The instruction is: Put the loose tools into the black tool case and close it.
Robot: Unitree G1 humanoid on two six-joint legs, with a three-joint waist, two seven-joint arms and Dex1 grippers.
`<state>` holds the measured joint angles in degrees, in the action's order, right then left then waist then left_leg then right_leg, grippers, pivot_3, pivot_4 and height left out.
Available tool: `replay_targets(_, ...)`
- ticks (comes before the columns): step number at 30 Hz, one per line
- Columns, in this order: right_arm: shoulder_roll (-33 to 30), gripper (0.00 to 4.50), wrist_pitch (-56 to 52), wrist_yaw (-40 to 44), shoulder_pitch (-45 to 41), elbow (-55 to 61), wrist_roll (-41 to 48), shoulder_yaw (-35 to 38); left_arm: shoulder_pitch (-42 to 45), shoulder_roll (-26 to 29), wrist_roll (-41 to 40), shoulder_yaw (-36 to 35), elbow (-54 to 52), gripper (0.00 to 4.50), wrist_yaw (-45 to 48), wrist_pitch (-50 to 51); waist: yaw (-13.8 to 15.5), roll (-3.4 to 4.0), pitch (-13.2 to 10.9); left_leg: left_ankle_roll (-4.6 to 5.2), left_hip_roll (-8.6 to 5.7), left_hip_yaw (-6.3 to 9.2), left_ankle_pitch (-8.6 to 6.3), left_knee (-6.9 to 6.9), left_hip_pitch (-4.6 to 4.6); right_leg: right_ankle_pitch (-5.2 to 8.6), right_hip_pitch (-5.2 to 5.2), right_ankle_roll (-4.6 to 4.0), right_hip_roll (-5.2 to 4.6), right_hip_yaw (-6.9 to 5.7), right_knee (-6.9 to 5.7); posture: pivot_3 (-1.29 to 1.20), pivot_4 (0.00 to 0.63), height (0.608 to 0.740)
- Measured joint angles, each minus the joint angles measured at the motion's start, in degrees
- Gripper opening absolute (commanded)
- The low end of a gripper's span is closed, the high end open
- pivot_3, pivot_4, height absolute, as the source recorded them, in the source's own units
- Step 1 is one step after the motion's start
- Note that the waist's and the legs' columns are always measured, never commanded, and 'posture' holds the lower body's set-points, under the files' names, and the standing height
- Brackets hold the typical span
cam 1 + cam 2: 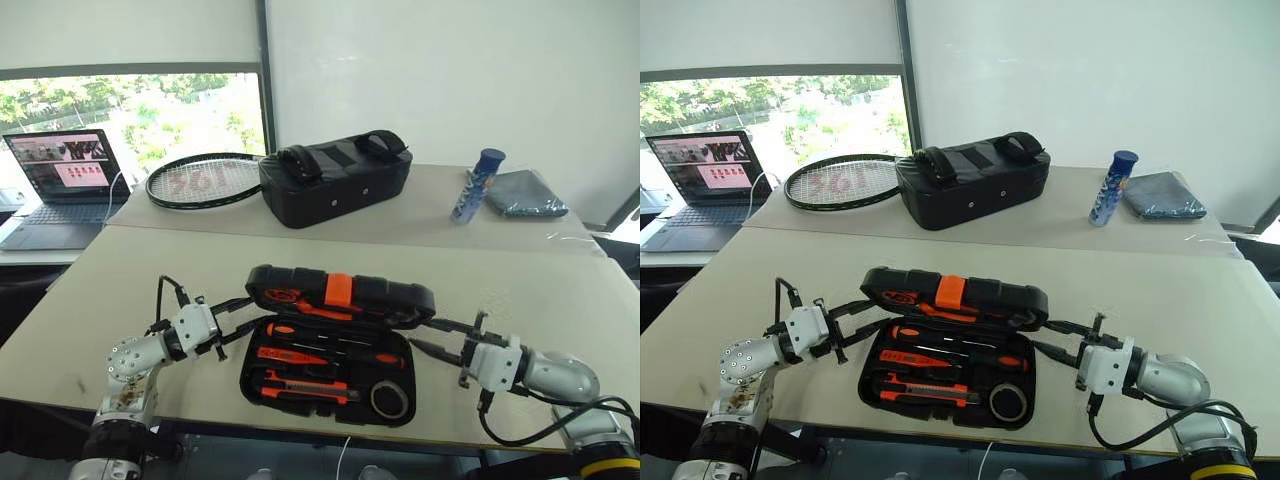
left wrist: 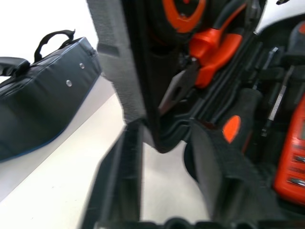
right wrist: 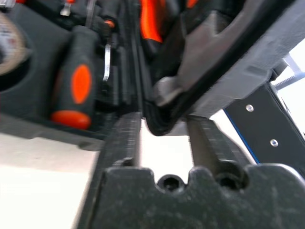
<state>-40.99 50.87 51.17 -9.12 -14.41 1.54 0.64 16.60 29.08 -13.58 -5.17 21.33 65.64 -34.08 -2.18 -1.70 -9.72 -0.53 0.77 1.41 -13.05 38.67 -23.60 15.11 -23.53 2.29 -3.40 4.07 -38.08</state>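
Note:
The black tool case (image 1: 285,283) lies near the table's front edge with its lid (image 1: 400,298) tilted partway over the base, orange latch (image 1: 339,290) facing me. In the base's slots lie the tools: a utility knife (image 1: 305,388), orange-black screwdrivers (image 1: 300,355) and a tape roll (image 1: 390,398). My left gripper (image 1: 243,318) is open at the lid's left corner, its fingers (image 2: 119,186) on either side of the lid's edge (image 2: 157,138). My right gripper (image 1: 428,335) is open at the right corner, its fingers (image 3: 125,138) likewise straddling the edge (image 3: 162,125).
On the second table behind stand a black fabric bag (image 1: 335,175), a racket (image 1: 205,180), a blue bottle (image 1: 478,185) and a grey cloth (image 1: 525,195). A laptop (image 1: 65,185) sits at the far left. The case lies close to the table's front edge (image 1: 200,425).

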Motion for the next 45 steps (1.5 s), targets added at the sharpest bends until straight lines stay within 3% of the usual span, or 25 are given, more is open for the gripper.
replay_targets(4, -2.0, 4.41, 6.1, -1.0, 0.7, -1.2, -1.1, -0.2, -1.2, 1.7, -0.2, 0.8, 0.0, 4.48, 1.3, -1.3, -0.1, 0.0, 0.0, 0.01, 0.01, 0.01, -0.01, -0.1, 0.44, 0.01, 0.45, 0.0, 0.0, -0.01, 0.1, 0.0, 0.15, 0.74)
replay_targets(5, -2.4, 4.47, 7.1, -1.3, 0.7, -1.3, -1.2, -0.2, -1.1, 2.1, -0.2, 0.9, -0.1, 4.5, 1.4, -1.9, -0.1, 0.0, 0.0, 0.01, 0.02, 0.01, -0.01, -0.09, 0.5, 0.01, 0.5, 0.0, 0.01, -0.01, 0.1, 0.0, 0.15, 0.74)
replay_targets(11, -6.8, 4.47, 9.3, -3.3, 5.3, -3.3, -1.4, 0.6, -4.6, 8.9, -4.4, -0.4, -0.9, 4.5, 4.4, 2.8, -0.3, 0.01, 0.0, 0.02, 0.05, -0.05, -0.01, -0.51, 1.36, 0.07, 1.32, -0.04, 0.0, 0.02, 0.39, 0.0, 0.15, 0.74)
replay_targets(17, -9.6, 4.47, 8.5, -4.6, 11.6, -2.6, -0.2, 1.7, -8.6, 18.4, -13.8, -3.8, -5.1, 4.5, 6.9, 28.0, -0.3, -0.01, 0.0, 0.01, 0.09, -0.02, -0.01, -0.62, 1.37, 0.12, 1.3, -0.04, 0.02, 0.01, 0.44, 0.0, 0.15, 0.74)
replay_targets(19, -10.7, 3.93, 6.3, -4.1, 14.9, -1.3, 2.2, 1.6, -10.0, 21.6, -14.5, -5.3, -4.8, 4.5, 8.9, 32.0, -0.3, 0.01, 0.0, 0.01, 0.09, -0.04, -0.01, -0.7, 1.39, 0.15, 1.29, -0.08, 0.0, 0.02, 0.46, 0.0, 0.15, 0.74)
replay_targets(22, -12.1, 3.1, 1.6, -2.3, 19.0, 3.3, 6.8, 0.5, -9.8, 21.3, -13.5, -5.4, -3.4, 3.87, 10.0, 31.6, -0.2, 0.01, 0.0, 0.01, 0.09, -0.04, -0.01, -0.72, 1.41, 0.16, 1.32, -0.09, 0.0, 0.01, 0.46, 0.0, 0.15, 0.74)
replay_targets(30, -11.7, 0.26, -16.4, 0.0, 22.3, 18.7, 11.0, -4.0, -7.8, 15.6, -10.9, 0.4, -8.0, 0.79, 10.0, 32.1, 0.1, -0.01, 0.0, 0.01, 0.09, -0.04, -0.01, -0.72, 1.37, 0.16, 1.31, -0.09, 0.02, 0.0, 0.45, 0.0, 0.15, 0.74)
replay_targets(32, -10.9, 0.0, -20.4, 0.0, 21.0, 20.8, 10.7, -5.1, -7.3, 14.4, -10.1, 2.4, -9.8, 0.11, 9.8, 32.8, 0.0, 0.0, 0.0, 0.01, 0.09, -0.04, -0.01, -0.72, 1.37, 0.16, 1.29, -0.09, 0.04, 0.01, 0.45, 0.0, 0.15, 0.74)
replay_targets(40, -7.1, 0.0, -32.5, 0.1, 11.6, 19.5, 7.0, -7.0, -7.0, 14.2, -6.7, 5.1, -12.3, 0.11, 8.9, 36.9, 0.0, -0.04, 0.0, 0.01, 0.09, -0.04, -0.01, -0.72, 1.36, 0.16, 1.27, -0.09, 0.06, 0.01, 0.47, 0.0, 0.15, 0.74)
replay_targets(45, -3.9, 0.0, -37.6, -0.4, 2.9, 13.3, 4.2, -6.7, -7.1, 11.3, -6.7, 5.0, -14.9, 0.11, 5.4, 41.9, -0.1, -0.04, 0.0, 0.01, 0.07, -0.03, -0.01, -0.72, 1.33, 0.16, 1.25, -0.09, 0.05, 0.0, 0.46, 0.0, 0.15, 0.74)
